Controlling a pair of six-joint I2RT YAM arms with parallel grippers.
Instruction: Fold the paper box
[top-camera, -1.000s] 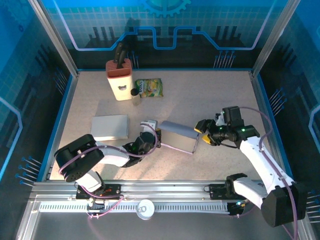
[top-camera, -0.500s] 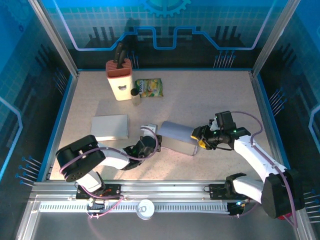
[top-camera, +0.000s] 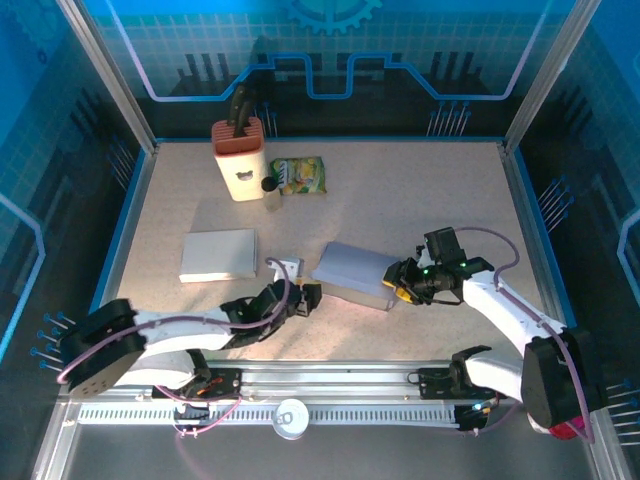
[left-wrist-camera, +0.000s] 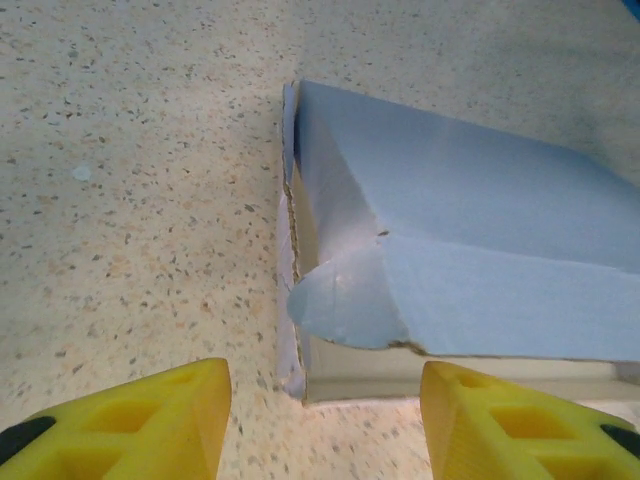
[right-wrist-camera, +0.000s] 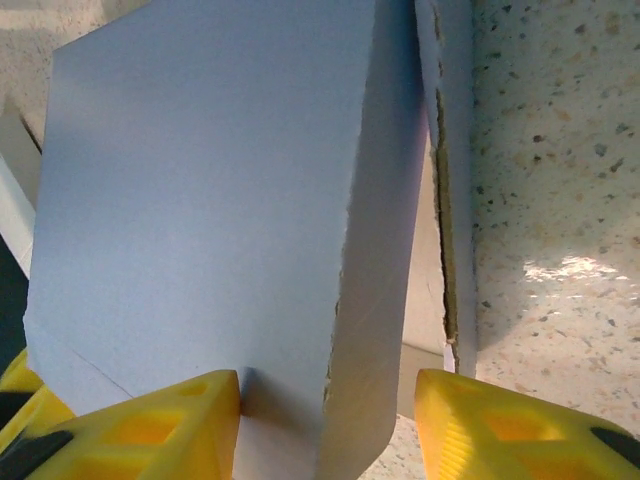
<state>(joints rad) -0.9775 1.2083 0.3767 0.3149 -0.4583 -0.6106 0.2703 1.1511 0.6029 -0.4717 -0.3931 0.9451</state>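
Speckled beige tabletop (top-camera: 430, 190) is enclosed by blue-lit panels. Low in the frame, the left gripper (top-camera: 306, 297) is held wide apart and empty, just left of the grey paper box (top-camera: 352, 270) at centre. The right gripper (top-camera: 399, 284) is part open around the box's right flap. Further up, a closed grey box (top-camera: 219, 255) is seen at left, with a knife block (top-camera: 240, 160) and snack packet (top-camera: 298, 176) at upper left.

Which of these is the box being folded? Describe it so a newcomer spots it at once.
On the speckled table, look at the near middle, between the left claw and the right claw. The paper box is the pale blue-grey card there. Unlike the closed grey box further left, it is half raised, with a panel angled up.
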